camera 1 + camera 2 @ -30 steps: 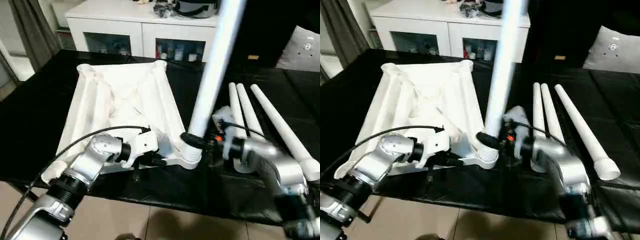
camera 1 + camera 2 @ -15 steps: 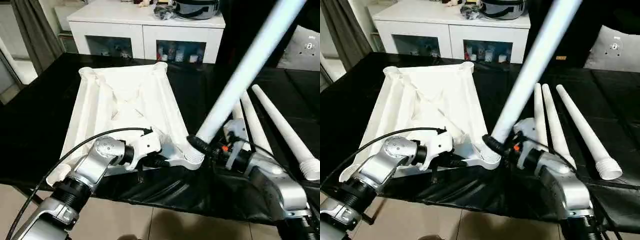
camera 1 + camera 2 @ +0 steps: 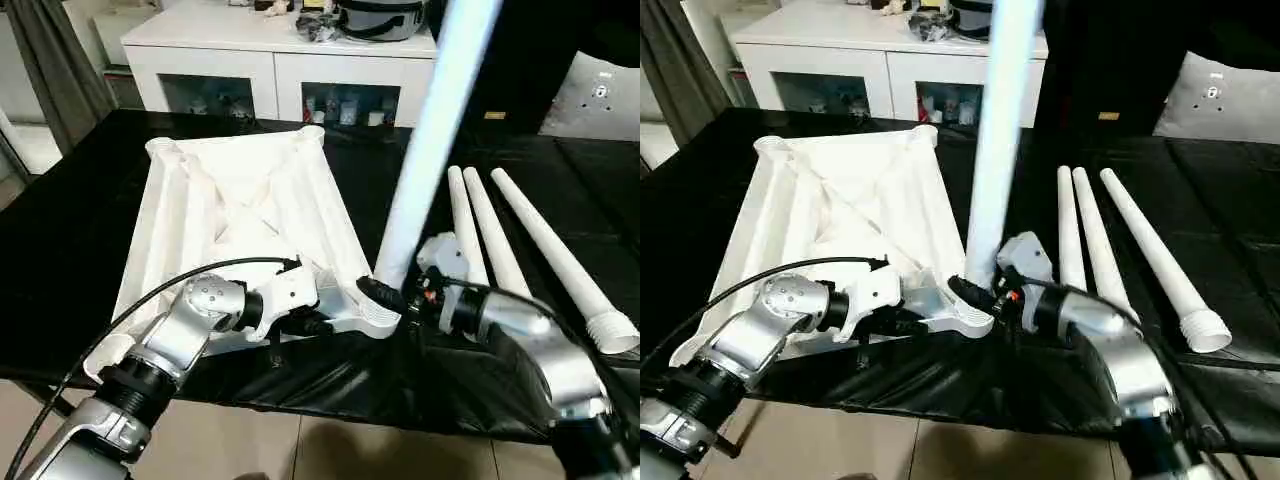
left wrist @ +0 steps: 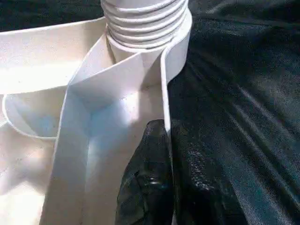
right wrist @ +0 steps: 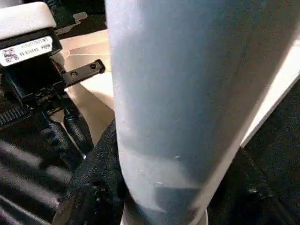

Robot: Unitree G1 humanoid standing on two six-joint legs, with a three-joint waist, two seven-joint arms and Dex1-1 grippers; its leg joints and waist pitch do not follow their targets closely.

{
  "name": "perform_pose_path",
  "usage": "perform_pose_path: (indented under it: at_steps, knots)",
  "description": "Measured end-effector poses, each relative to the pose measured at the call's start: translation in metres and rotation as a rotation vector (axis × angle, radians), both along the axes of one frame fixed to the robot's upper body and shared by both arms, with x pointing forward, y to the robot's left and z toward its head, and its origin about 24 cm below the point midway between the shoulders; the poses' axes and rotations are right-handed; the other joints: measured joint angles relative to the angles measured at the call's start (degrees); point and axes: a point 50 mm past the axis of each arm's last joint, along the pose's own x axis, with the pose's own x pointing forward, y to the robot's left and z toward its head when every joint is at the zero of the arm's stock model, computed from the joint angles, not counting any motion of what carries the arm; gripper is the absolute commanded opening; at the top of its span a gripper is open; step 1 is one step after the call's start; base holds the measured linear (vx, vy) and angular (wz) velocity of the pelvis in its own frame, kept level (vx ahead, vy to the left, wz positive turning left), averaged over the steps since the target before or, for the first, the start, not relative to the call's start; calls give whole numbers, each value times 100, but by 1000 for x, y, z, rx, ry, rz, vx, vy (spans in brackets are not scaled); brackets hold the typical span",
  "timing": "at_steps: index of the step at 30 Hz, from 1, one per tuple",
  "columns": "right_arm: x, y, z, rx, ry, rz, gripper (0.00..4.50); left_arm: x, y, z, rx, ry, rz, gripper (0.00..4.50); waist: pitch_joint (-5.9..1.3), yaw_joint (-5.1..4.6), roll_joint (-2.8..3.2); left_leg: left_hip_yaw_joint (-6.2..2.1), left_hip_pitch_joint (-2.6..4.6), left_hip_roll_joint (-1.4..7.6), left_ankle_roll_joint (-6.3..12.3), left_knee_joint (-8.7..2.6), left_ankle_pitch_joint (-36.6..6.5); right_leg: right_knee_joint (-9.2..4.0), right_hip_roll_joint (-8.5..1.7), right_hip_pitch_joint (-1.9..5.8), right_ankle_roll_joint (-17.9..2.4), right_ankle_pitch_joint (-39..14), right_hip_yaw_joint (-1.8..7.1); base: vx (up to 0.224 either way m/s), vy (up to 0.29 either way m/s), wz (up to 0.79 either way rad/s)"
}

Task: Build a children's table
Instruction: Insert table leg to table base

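Now | right gripper (image 3: 385,297) clamps upright white tapered tube leg (image 3: 432,140) over near-right socket | left gripper (image 4: 157,154) pinches white ribbed plastic tabletop (image 3: 250,200) rim.

The tabletop (image 3: 250,200) is smooth white plastic with a soft sheen on its ribs, and the leg (image 3: 430,150) between the right jaws is the same plastic, its end ridged with rings. The desk (image 3: 60,230) beneath the jaws wears a glossy, wrinkled black sheet. The forearms (image 3: 170,345) are brushed silver metal.
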Motion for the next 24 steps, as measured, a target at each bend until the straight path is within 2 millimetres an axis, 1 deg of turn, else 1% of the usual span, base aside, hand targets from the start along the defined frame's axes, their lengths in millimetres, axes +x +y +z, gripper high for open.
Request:
perform_pose_path:
  at_steps: [4,8,13,16,18,19,22,23,24]
  knots:
    - [2,0,1,-1,6,4,188,6,1,3,25,-7,-19,0,8,6,-10,0,-2,0,0,-2,0,-1,0,-12,0,0,0,0,0,0]
    - [3,3,1,2,6,14,188,10,4,5,44,-10,-27,0,8,-9,-11,0,-5,0,0,-3,0,-2,0,-13,0,0,0,0,0,0]
    - [0,5,0,10,12,6,188,9,6,5,41,2,-18,0,6,-11,-12,1,0,0,0,-18,0,-1,0,-13,-1,0,1,0,0,0]
    - [-2,10,-1,25,14,-26,188,3,9,4,14,28,37,0,5,-13,-10,2,10,0,-1,-33,0,0,2,-13,-1,0,1,0,0,0]
    - [-2,16,-1,48,15,-78,188,-1,12,4,10,36,85,0,3,-71,-12,5,19,0,-2,-44,0,0,2,-13,0,0,2,0,0,0]
    - [0,18,0,49,13,-102,188,-2,12,4,10,37,108,0,3,-117,-12,6,19,0,-2,-45,0,-1,2,-15,0,0,1,0,0,0]
    - [6,26,0,54,11,-234,188,-10,2,3,-25,47,265,0,5,-274,-15,9,16,0,-6,-44,-2,-5,2,-22,0,-1,3,0,0,0]
    - [11,28,1,50,10,-299,188,-13,-6,3,-37,49,329,0,8,-334,-20,11,13,0,-6,-44,-2,-9,2,-28,0,-2,5,0,0,0]
    - [15,30,1,47,12,-343,188,-14,-12,4,-42,46,365,0,10,-348,-23,12,9,0,-6,-43,-2,-10,2,-33,1,-2,4,0,0,0]
